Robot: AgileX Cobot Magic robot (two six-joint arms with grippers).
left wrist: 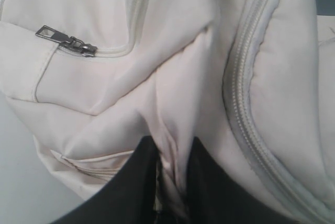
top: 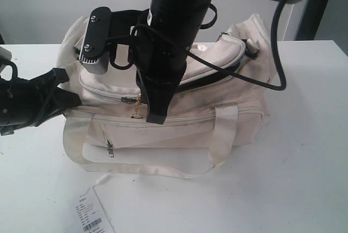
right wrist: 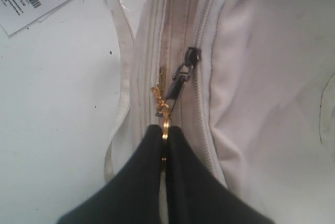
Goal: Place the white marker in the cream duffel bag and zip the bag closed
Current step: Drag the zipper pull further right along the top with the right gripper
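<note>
The cream duffel bag (top: pixel 239 75) sat on the white table (top: pixel 304 178). The left gripper (left wrist: pixel 172 141) pinched a fold of fabric at its end; the right gripper (right wrist: pixel 164 131) was clamped tight on the gold zipper pull (right wrist: pixel 163 110).

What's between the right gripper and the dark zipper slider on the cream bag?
A small gold pull chain links them: the right gripper pinches its end. The right wrist view shows it.

Free: I see bare desk (top: pixel 304 178) right of the bag (top: pixel 244 118).
Blocked: right arm (top: pixel 168 37) hangs over bag top; tag (top: pixel 93 216) lies front-left.
</note>
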